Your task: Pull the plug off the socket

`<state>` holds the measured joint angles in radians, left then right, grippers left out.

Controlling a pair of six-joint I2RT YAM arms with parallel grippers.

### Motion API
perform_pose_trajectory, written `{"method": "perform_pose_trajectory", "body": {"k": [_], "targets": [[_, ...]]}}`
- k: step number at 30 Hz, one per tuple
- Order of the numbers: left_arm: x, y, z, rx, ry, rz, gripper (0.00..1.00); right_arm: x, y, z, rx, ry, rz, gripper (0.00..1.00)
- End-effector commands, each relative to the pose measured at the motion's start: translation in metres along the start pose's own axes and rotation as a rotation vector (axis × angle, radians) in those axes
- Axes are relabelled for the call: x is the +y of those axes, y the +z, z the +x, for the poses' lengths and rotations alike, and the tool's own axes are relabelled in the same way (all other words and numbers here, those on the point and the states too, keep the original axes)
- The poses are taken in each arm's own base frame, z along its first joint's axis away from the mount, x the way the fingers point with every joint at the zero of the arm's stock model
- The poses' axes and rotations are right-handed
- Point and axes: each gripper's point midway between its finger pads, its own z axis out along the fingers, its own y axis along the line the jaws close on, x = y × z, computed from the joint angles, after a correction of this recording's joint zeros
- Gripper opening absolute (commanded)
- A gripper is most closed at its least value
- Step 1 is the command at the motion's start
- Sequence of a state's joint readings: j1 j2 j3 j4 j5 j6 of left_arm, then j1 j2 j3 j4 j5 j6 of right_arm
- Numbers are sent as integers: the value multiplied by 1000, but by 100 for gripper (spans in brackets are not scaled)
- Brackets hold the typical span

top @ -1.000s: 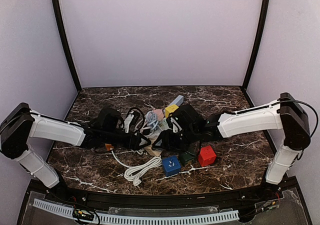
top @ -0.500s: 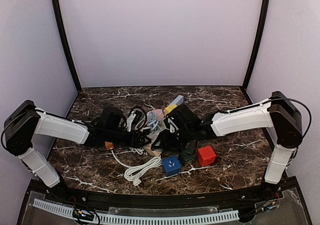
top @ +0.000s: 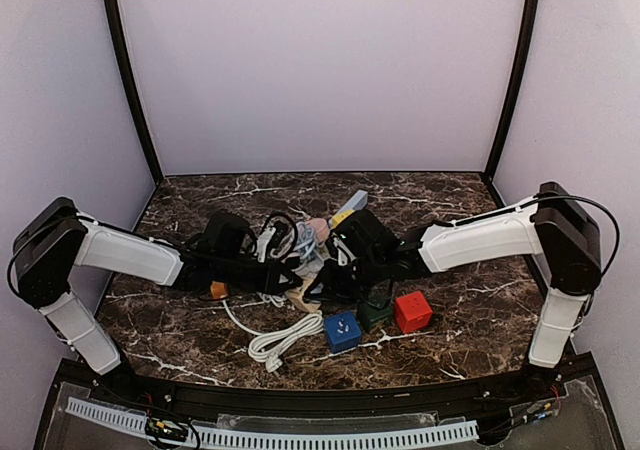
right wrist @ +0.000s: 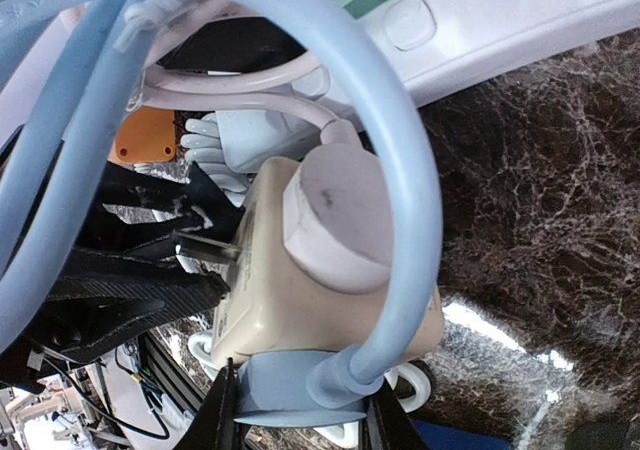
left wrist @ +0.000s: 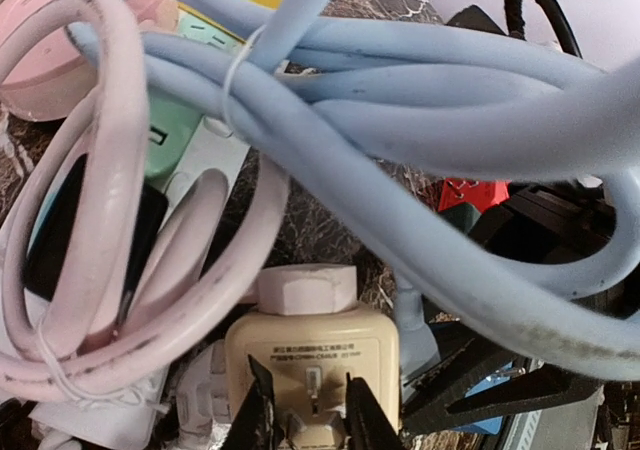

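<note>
Right gripper (right wrist: 300, 425) holds the blue plug (right wrist: 290, 388): jaws narrow, 1 finger on each flank, right where the plug enters the cream socket (right wrist: 290, 300). Left gripper (left wrist: 308, 425) is also narrow, pinched on the socket's near end from the opposite side. Both meet mid-way across the marble table (top: 450, 350). Blue cable (right wrist: 405, 170) loops off the plug and over the socket, past a white round plug (right wrist: 335, 220) on its top face. Pink cable (left wrist: 100, 190) lies just beside.

Step in hand: separate the 2. My read: left keeps the socket dead still, right pulls straight along the pin axis, no twist. Confirm both grips are firm first, since the plug flanks look smooth and may slip. Blue loop could snag the white plug.
</note>
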<state>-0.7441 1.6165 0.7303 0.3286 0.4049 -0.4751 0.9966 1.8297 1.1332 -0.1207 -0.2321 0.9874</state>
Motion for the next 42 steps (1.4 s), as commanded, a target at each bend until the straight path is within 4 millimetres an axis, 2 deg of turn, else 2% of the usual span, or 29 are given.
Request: {"method": "perform_pose_trajectory", "body": {"k": [1, 4, 8, 14, 23, 26, 32, 42], "targets": [[0, 7, 0, 16, 0, 10, 15, -8, 4, -4, -12, 8, 24, 13], [0, 8, 2, 21, 3, 9, 7, -10, 3, -4, -14, 13, 21, 0], [3, 8, 5, 29, 4, 0, 1, -8, 2, -3, -24, -6, -19, 0], [8, 8, 10, 38, -5, -17, 1, 10, -11, -4, -80, -136, -150, 0], [9, 8, 10, 37, -7, -25, 1, 20, -25, 1, -86, -326, -172, 0], [9, 8, 11, 40, -7, -23, 1, 14, -23, 0, -75, -266, -155, 0], [12, 8, 21, 61, 11, -30, 1, -19, -20, -6, -32, 39, -123, 0], [19, 4, 41, 106, 53, -71, 1, -13, -31, -15, -15, 128, -190, 0]]}}
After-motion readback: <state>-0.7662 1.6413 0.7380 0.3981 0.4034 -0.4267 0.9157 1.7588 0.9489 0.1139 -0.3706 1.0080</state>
